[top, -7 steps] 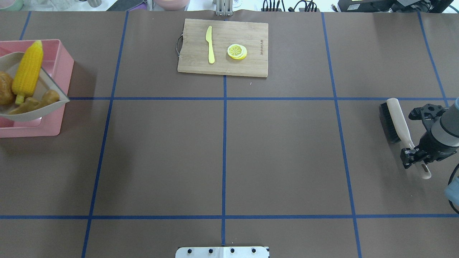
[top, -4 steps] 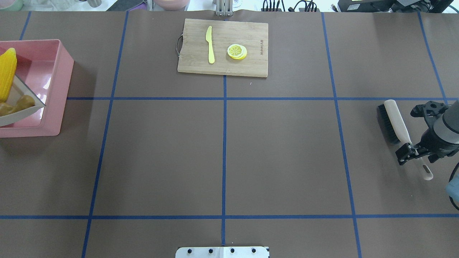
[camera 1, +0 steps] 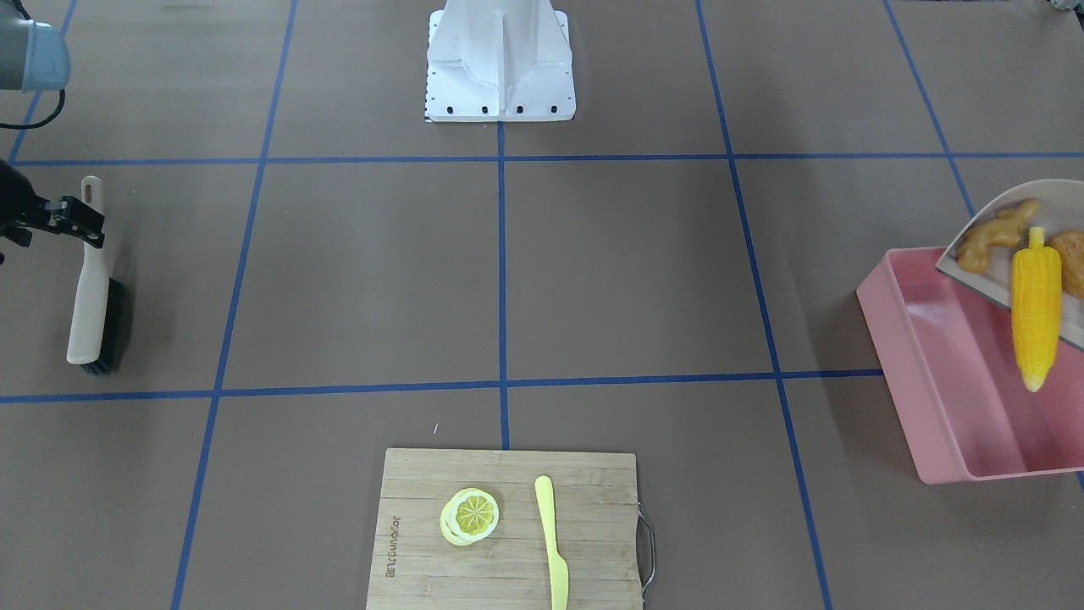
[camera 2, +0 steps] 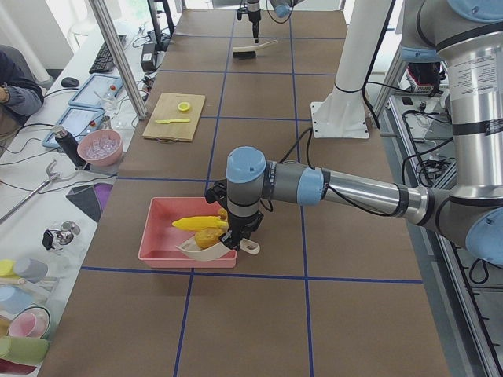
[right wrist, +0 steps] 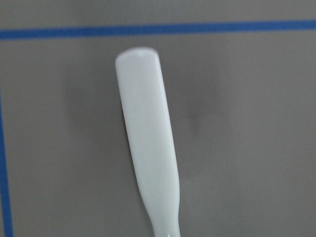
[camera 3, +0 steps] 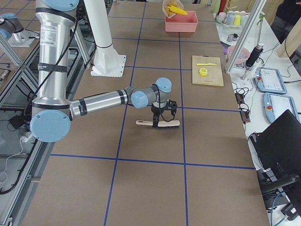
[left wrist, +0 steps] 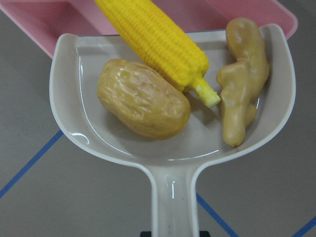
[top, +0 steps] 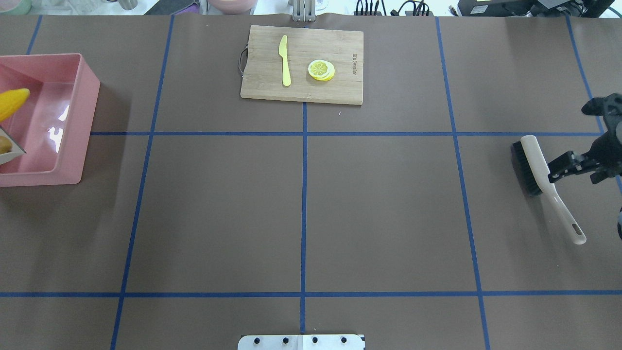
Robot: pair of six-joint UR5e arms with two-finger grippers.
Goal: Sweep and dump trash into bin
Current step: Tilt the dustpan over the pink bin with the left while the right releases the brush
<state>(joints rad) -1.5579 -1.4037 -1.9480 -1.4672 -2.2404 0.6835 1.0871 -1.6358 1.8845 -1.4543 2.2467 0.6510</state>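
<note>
Left gripper [camera 2: 236, 237] clamps handle of beige dustpan [left wrist: 66, 94], tilted over pink bin [camera 1: 927, 373] at table's left. In dustpan: potato [left wrist: 143, 98], ginger root [left wrist: 243, 84], and corn cob [camera 1: 1036, 305] poking over lip. Right gripper [top: 563, 165] above brush [top: 535, 156], wide open.

The overhead edge cuts off dustpan [top: 13, 153] and corn cob [top: 12, 101].

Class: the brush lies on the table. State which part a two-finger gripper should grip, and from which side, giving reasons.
Grip the brush by its slim handle, descending from above with jaws across its width. It lies flat with the handle bare, and the bristles are wide and soft.
</note>
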